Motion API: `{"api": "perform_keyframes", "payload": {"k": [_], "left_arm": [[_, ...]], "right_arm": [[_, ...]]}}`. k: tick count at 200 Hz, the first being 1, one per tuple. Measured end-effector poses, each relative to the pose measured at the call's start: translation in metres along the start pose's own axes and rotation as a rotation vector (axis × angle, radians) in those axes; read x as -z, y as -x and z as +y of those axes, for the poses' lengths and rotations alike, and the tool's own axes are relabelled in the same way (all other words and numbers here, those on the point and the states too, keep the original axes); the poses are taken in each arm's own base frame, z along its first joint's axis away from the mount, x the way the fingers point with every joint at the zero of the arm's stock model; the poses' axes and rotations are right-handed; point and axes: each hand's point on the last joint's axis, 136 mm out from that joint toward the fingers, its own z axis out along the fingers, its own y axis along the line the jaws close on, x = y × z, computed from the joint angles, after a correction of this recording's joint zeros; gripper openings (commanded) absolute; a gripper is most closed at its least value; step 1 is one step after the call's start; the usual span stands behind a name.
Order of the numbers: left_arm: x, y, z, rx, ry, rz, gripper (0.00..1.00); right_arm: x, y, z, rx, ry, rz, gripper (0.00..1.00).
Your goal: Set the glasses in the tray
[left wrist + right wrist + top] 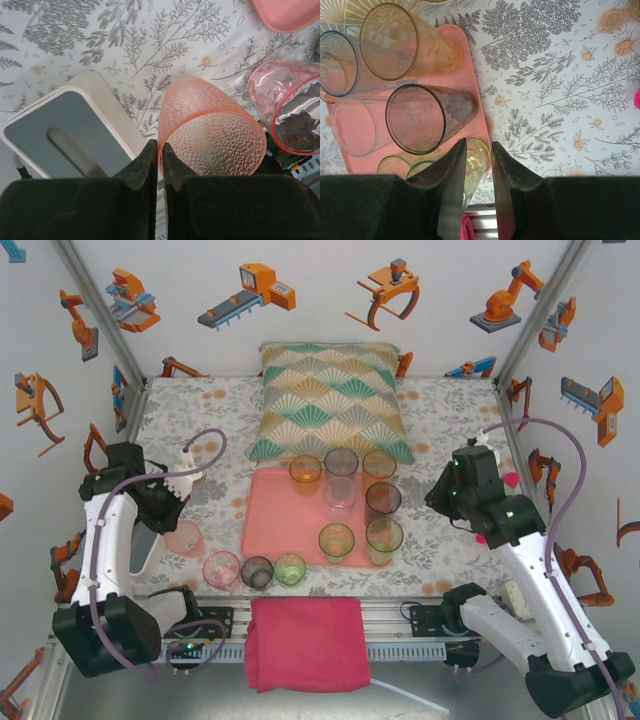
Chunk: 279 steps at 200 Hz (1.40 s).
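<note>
Rim of peach glass (212,127) pinched in left end effector (160,149), right end effector (479,149) spread

Tray (275,525) left half bare; glasses (383,498) crowd its right & back, cushion (330,400) behind.

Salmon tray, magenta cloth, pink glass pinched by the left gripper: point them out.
salmon tray (272,522), top view, bare left part
magenta cloth (305,642), top view, centre
pink glass (215,125), left wrist view, dimpled wall

Our left arm (105,530) reaches in from eight o'clock, left claw (160,146) pinched shut on a pink glass (210,135); our right arm (530,570) sits at four o'clock, right claw (479,144) slightly parted, empty.
</note>
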Motion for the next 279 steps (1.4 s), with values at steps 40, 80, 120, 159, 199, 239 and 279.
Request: {"api": "perform_keyframes", "payload": {"k": [40,80,120,159,199,239,279], "left_arm": [[0.022,0.028,0.023,0.026,0.038,-0.047,0.13],[0.045,0.062,0.042,0.063,0.052,-0.116,0.13],[0.046,0.105,0.024,0.006,0.007,-0.153,0.13],[0.037,0.145,-0.009,-0.073,-0.051,-0.157,0.13],[0.024,0.190,-0.032,-0.135,-0.081,-0.172,0.13],[-0.001,0.218,-0.066,-0.202,-0.122,-0.152,0.13],[-0.027,0.231,-0.098,-0.240,-0.165,-0.119,0.14]], "right_arm": [[0.000,0.001,-0.001,-0.003,-0.003,-0.002,0.30],[0.000,0.001,-0.001,-0.002,-0.004,-0.002,0.30],[0.000,0.002,-0.003,-0.005,-0.008,-0.004,0.30],[0.000,0.001,-0.003,-0.005,-0.011,-0.001,0.30],[0.000,0.000,-0.005,-0.005,-0.017,0.000,0.30],[0.005,-0.003,-0.009,-0.006,-0.023,0.004,0.30],[0.007,-0.006,-0.013,-0.004,-0.039,0.012,0.30]]}}
